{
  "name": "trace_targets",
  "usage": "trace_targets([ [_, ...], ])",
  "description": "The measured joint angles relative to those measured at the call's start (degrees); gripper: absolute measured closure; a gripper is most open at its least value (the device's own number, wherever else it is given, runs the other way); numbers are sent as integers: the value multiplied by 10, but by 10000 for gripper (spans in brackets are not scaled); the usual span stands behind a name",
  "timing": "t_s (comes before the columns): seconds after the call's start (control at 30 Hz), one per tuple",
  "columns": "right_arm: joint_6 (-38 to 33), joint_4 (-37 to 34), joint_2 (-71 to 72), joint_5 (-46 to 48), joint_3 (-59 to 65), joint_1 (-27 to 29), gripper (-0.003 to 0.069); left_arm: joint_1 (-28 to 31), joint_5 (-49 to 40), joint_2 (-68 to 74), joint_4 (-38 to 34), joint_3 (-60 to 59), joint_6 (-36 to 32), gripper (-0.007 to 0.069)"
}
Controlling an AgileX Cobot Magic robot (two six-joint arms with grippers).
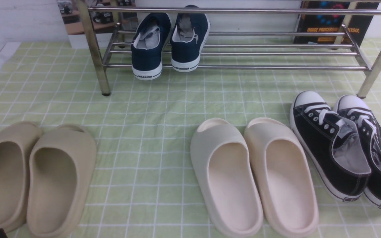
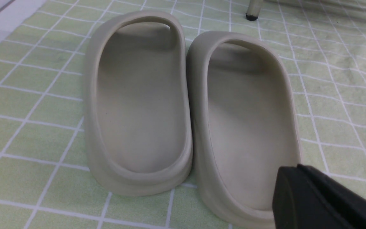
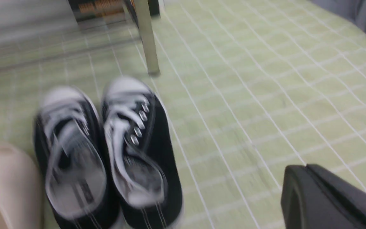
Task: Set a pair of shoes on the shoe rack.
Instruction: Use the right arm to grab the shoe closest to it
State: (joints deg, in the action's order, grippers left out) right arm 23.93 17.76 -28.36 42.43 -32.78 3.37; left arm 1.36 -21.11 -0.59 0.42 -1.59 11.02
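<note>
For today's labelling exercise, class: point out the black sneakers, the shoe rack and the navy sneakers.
black sneakers (image 1: pixel 321 152): front view, dark canvas side of the left shoe.
shoe rack (image 1: pixel 276 67): front view, front lower bar.
navy sneakers (image 1: pixel 147 56): front view, heel of the left shoe.

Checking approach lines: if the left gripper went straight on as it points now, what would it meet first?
Likely the left gripper meets the heel of the inner tan slipper; depth is unclear.

Shiny chrome tube rack (image 1: pixel 243 67), black canvas sneakers (image 1: pixel 322 145) with white rubber toes, matt foam slippers (image 1: pixel 227 175), checked cloth (image 1: pixel 164 109)
</note>
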Motion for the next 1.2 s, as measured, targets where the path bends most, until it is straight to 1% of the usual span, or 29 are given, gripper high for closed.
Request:
trace_targets([
  [0.03,-64,-46,-63,65,-31,0,664,0,0,0,0,0,0,636],
  [0.07,-71,-52,-70,65,-34,0,664,0,0,0,0,0,0,636],
  [0.1,-119,-101,-118,107,-56,-2,664,0,0,0,0,0,0,636],
  [0.17,-198,-183,-190,158,-85,-13,664,0,0,0,0,0,0,636],
  [0.23,-267,-250,-251,188,-112,-33,664,0,0,0,0,0,0,636],
  [0.3,-308,-289,-297,200,-138,-55,664,0,0,0,0,0,0,636],
  [0.37,-332,-312,-346,202,-167,-78,662,0,0,0,0,0,0,636],
  [0.4,-332,-312,-352,202,-171,-80,661,0,0,0,0,0,0,636],
  [0.5,-334,-299,-443,202,-227,-118,652,0,0,0,0,0,0,636],
  [0.57,-321,-274,-495,202,-254,-148,634,0,0,0,0,0,0,636],
  [0.6,-317,-267,-504,201,-261,-154,630,0,0,0,0,0,0,636],
  [0.67,-288,-222,-546,194,-283,-183,588,0,0,0,0,0,0,636],
  [0.73,-253,-182,-576,181,-301,-198,523,0,0,0,0,0,0,636],
  [0.77,-232,-159,-592,166,-312,-201,463,0,0,0,0,0,0,636],
  [0.83,-212,-133,-609,141,-316,-201,377,0,0,0,0,0,0,636],
  [0.87,-212,-133,-609,141,-316,-201,377,0,0,0,0,0,0,636],
  [0.97,-195,-121,-641,104,-317,-201,230,0,0,0,0,0,0,636],
  [1.0,-195,-122,-645,103,-317,-201,219,0,0,0,0,0,0,636],
  [1.03,-195,-136,-661,97,-317,-201,191,0,0,0,0,0,0,636],
  [1.07,-201,-147,-673,95,-317,-201,183,0,0,0,0,0,0,636],
  [1.13,-226,-162,-700,91,-317,-202,195,0,0,0,0,0,0,636],
  [1.17,-239,-165,-713,89,-317,-202,218,0,0,0,0,0,0,636],
  [1.2,-246,-167,-725,89,-317,-202,257,0,0,0,0,0,0,636],
])
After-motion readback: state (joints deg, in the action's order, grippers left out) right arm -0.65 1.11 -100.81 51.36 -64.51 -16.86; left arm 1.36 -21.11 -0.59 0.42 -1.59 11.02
